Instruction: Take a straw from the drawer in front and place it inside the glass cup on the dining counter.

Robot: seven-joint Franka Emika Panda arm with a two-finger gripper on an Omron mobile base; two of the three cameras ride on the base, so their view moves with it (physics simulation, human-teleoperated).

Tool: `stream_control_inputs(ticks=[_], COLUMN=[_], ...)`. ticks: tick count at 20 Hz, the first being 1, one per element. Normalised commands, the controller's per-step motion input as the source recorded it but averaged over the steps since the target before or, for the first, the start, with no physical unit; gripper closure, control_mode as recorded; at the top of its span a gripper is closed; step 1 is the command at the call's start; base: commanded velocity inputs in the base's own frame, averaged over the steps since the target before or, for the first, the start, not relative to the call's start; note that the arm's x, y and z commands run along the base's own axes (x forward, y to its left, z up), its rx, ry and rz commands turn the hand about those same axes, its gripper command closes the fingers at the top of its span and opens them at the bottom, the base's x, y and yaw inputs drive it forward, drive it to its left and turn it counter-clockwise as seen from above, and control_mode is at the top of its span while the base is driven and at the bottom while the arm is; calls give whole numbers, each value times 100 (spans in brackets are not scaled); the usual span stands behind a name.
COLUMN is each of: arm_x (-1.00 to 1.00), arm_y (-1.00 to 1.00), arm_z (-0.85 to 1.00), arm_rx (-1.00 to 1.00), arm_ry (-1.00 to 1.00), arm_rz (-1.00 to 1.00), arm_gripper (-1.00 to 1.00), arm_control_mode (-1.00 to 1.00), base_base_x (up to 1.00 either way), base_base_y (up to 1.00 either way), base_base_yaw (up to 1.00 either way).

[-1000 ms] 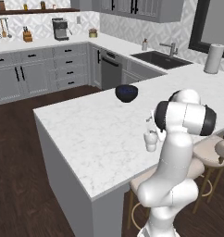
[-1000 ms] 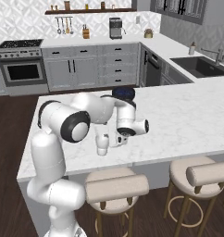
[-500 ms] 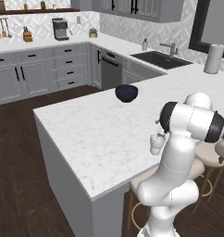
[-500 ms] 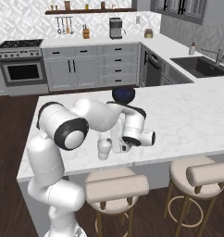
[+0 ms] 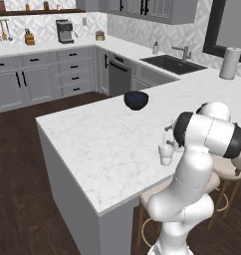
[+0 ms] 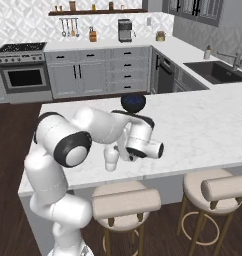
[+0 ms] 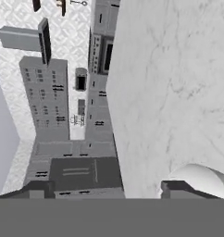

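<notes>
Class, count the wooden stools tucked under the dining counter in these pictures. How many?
2, maybe more hidden. In the right base view, one stool sits beside the robot and another stool farther right, under the dining counter.

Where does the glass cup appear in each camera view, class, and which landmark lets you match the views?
Left base view: glass cup right of centre, near the dining counter edge, just left of the arm.
Right base view: cup left of centre, at the counter's near edge, beside the hand.
Hand view: probably the pale curved rim at bottom right.
Shared landmark: the dark blue bowl, farther back on the counter.
</notes>
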Motion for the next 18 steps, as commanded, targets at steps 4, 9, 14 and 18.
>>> stream_control_inputs(ticks=[4,9,14,18], arm_x=[-100,-5,2,-56], arm_y=[-7,2,3,0], arm_z=[4,4,61,100], arm_rx=[0,0,0,0], arm_ry=[-41,-31,-25,-21], arm_rz=[0,0,0,0], arm_gripper=[-100,-100,-100,-100], arm_control_mode=[-100,-100,-100,-100], base_base_x=[0,0,0,0], base_base_y=[0,0,0,0], base_base_yaw=[0,0,0,0])
